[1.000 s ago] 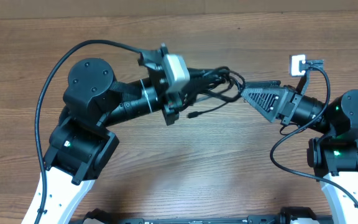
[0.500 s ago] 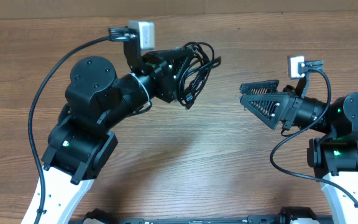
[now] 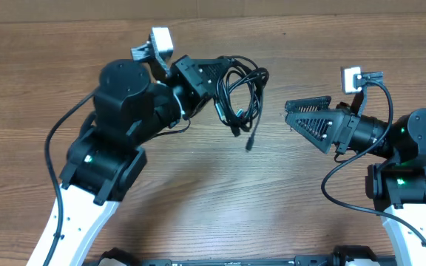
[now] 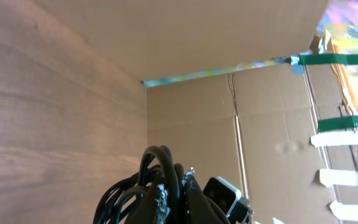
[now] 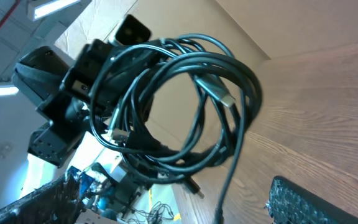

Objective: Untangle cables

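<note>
We hold the cables as one coiled bundle in our left gripper. It is clenched on the loops and holds them high above the table, we judge so the strands can hang free. One plug end dangles toward 6 o'clock. Our right gripper hovers at the bundle's 3 o'clock, jaws spread wide and holding nothing. It faces the coil, probably to take over the bundle.

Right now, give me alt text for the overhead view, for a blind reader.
The left gripper holds a tangled bundle of thin black cables over a wooden table, with one plug end dangling. The right gripper faces the bundle with its jaws open, holding nothing.
</note>
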Controlling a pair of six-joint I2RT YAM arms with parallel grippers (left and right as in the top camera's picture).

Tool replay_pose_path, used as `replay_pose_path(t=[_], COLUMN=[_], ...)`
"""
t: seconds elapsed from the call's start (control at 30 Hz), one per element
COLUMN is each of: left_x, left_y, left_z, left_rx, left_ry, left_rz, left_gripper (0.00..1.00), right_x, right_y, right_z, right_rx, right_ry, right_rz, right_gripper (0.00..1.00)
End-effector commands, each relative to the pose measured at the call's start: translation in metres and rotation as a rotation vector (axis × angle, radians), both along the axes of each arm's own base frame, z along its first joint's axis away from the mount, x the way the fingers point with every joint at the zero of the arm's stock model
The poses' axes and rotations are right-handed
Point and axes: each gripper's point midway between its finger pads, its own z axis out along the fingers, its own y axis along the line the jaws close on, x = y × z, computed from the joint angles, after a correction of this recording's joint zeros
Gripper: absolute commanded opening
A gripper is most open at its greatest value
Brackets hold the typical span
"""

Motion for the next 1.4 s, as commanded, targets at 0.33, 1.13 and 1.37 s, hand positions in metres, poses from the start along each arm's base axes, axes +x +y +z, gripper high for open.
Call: replay_pose_path(t=[0.33, 1.13, 1.37], left_x=[-0.023, -0.002, -0.012], left_y=[-0.034, -0.038, -0.038], left_z=[0.033, 0.012, 0.0], left_rx=[-0.185, 0.035, 0.14], left_ry=[0.038, -0.259, -0.373], left_rz=[-0.245, -0.366, -0.455], left_gripper=[0.04, 1.0, 1.0], right_x=[0.019, 0.013, 0.001], right_y=[-0.005, 0.002, 0.003], right_z=[-0.018, -0.008, 0.006], right_rx=[0.033, 0.027, -0.005], right_ry=[0.168, 0.083, -0.089], right_rz=[-0.061, -0.026, 0.028], right_gripper=[0.97, 0.04, 0.04])
